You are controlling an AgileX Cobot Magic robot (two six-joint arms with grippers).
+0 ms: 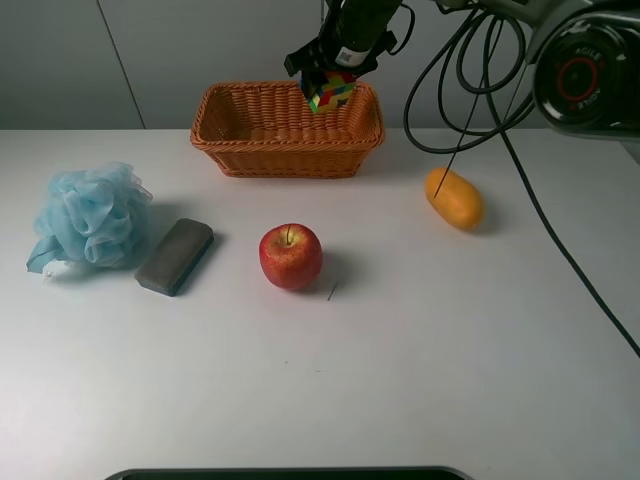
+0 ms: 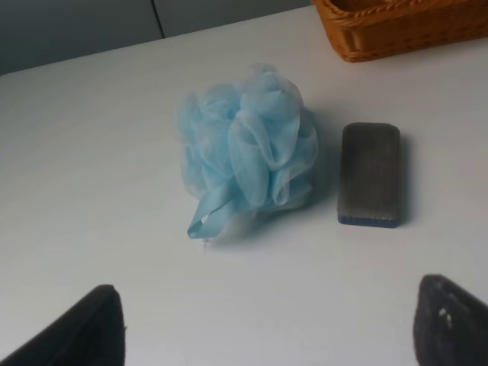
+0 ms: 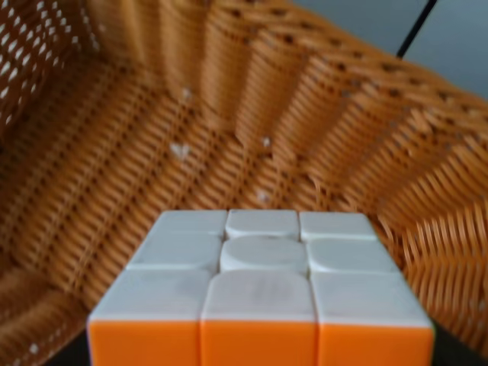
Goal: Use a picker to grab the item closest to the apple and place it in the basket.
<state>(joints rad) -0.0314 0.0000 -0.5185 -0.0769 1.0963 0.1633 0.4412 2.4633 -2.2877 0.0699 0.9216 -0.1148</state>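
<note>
closest to the right wrist camera sits the puzzle cube [image 3: 259,297], white face up and an orange face towards the lens, with the woven floor and walls of the basket [image 3: 152,152] spread out beneath and behind it. seen from the high camera, the right fingers [image 1: 303,60] are clamped on this cube and hold it in the air over the back right part of the basket, about level with the rim. whether its underside touches the weave i cannot tell. it is held inside the rim line, presumably so that it falls into the basket rather than onto the table [image 1: 450,350] when let go.

the apple [image 1: 291,256] stands alone in the middle of the table, in front of the basket. a grey block [image 1: 175,256] lies to one side of it, next to a blue bath puff [image 1: 90,215], and an orange fruit [image 1: 455,198] lies well apart on the other side.

the left fingers [image 2: 454,320] are spread wide with nothing between them. they hang short of the puff and the block, well clear of the basket, which keeps that arm out of the way.

by my reading the carry is done and only the release is left. opening the right fingers from this height should drop the cube safely, though it may bounce or roll a little on the weave.
</note>
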